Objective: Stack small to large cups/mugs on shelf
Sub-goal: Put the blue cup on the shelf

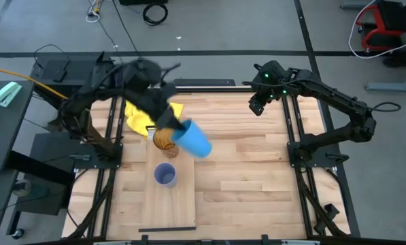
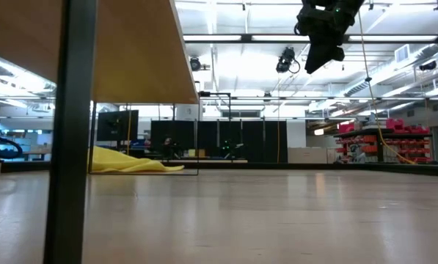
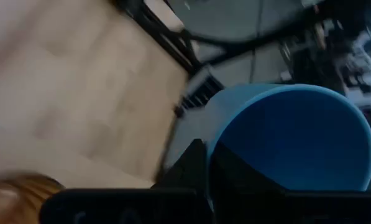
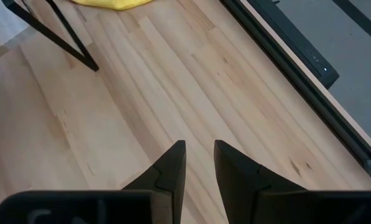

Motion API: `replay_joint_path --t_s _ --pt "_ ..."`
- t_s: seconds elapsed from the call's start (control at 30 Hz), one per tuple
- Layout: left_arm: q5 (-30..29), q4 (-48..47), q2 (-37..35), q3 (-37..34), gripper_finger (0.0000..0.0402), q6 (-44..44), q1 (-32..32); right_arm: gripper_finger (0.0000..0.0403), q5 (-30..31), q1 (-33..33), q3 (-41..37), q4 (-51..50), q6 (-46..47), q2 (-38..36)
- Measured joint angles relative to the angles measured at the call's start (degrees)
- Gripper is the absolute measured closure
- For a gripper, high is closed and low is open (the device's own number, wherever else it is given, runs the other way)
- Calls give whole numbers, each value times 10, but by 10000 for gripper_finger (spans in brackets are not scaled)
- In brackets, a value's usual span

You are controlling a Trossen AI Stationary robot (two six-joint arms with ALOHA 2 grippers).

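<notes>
My left gripper (image 1: 175, 129) is shut on the bright blue cup (image 1: 193, 139), held tilted above the far end of the pale shelf board (image 1: 179, 204). The amber-brown cup (image 1: 164, 141) stands on the board just beside the blue cup and shows in the left wrist view (image 3: 17, 193). The lavender-blue cup (image 1: 165, 175) stands upright on the board nearer the front. My right gripper (image 1: 257, 105) hangs empty over the table's far right, its fingers (image 4: 199, 155) a narrow gap apart. My left gripper holds the blue cup by its rim (image 3: 211, 155), one finger (image 3: 188, 168) outside the wall and the other inside the cup. The cup is lifted clear and tilted, its mouth toward the gripper and its base pointing toward the table's right and near side.
A yellow cloth (image 1: 145, 116) lies at the table's far left, behind the board; it also shows in the low view (image 2: 130, 163). In the low view the board (image 2: 130, 44) is raised on a dark leg (image 2: 72, 147). Bare slatted tabletop (image 1: 250, 170) lies to the right.
</notes>
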Motion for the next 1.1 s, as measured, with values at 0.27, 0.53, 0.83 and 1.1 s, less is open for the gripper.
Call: replay_joint_path --t_s 0.27,0.53,0.83,1.1 --pt "3 1 -3 0 391 -148 -140 312 0 0 0 0 24 0" --pt "-71 -142 0 0 391 -315 -262 312 0 0 0 0 66 0" --pt "-194 -145 -1 -26 391 -392 -365 312 0 0 0 1 75 0" --pt "-195 -150 2 -125 391 -469 -399 312 0 0 0 3 70 0"
